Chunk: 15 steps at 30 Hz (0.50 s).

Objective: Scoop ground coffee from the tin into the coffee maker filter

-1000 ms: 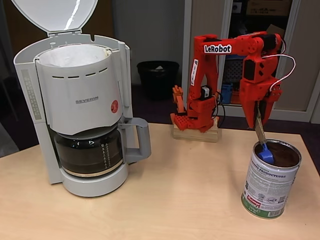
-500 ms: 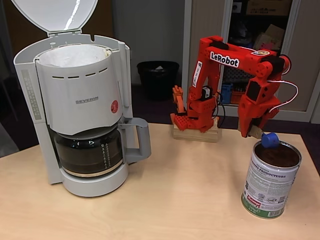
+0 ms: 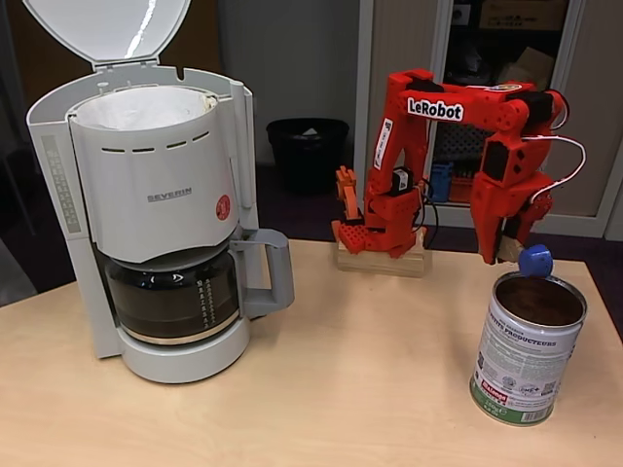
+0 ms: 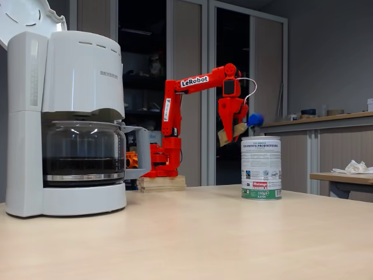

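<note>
Scoop [image 3: 534, 260] now higher above tin [image 3: 527, 346]

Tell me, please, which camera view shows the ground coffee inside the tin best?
The fixed view from above the table shows it best: it looks down into the open tin, so the dark ground coffee is visible. In the low side fixed view, the tin shows its label wall, which hides the powder.

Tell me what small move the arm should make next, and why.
Probably carry the blue scoop level toward the coffee maker filter. The gripper holds it just above the tin, clear of the rim, and the machine's lid is open.
</note>
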Each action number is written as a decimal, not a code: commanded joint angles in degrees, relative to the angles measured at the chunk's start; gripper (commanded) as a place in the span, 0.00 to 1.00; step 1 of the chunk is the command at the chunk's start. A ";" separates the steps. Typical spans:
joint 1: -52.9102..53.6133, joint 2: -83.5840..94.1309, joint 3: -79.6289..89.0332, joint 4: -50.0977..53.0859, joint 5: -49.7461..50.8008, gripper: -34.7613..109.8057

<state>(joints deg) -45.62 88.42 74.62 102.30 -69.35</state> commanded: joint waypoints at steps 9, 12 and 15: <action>0.09 -3.34 -8.35 -2.64 10.55 0.24; -0.79 -2.99 -8.96 -3.96 14.85 0.24; -1.93 -2.81 -9.23 -5.27 19.78 0.24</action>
<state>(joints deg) -46.05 83.67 67.68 98.17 -52.73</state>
